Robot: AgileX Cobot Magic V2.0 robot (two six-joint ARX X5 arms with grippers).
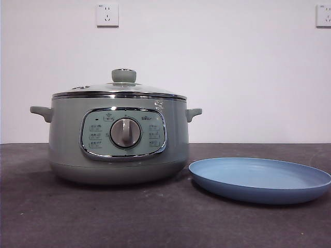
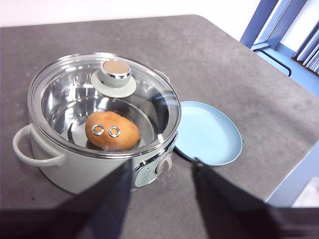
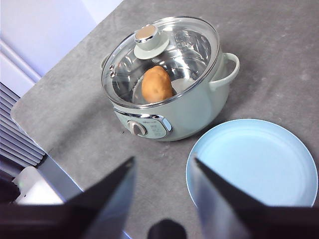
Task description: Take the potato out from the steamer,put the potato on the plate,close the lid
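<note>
1. Right now both of my arms hang back above the table (image 1: pixel 103 217), clear of everything; neither one shows in the front view.
2. My left end effector (image 2: pixel 160 172) is released: its two dark jaws rise from the bottom edge of the left wrist view with a wide gap between them, gripping nothing. It looks down at an angle, with the steamer's dial showing through the gap.
3. My right end effector (image 3: pixel 163 167) is also released, jaws spread and empty. It too is tilted downward, with bare table showing between the jaws and the plate just past one jaw.
4. In the front view the steamer (image 1: pixel 67 150) stands left of centre on the dark table, with its control panel and silver dial (image 1: pixel 125 133) facing the camera and a handle on each side.
5. The lid (image 1: pixel 124 90) sits closed on the steamer's rim, with its pale green knob upright on top.
6. The potato (image 2: pixel 111 131) lies on the steel bottom inside the steamer, visible through the glass in both wrist views; the front view does not show it. Two small metal rings of the lid appear over it in the left wrist view.
7. The plate (image 1: pixel 258 191) lies flat on the table at the lower right of the front view, just beside the steamer, its rim close to the pot's base. It holds nothing.
</note>
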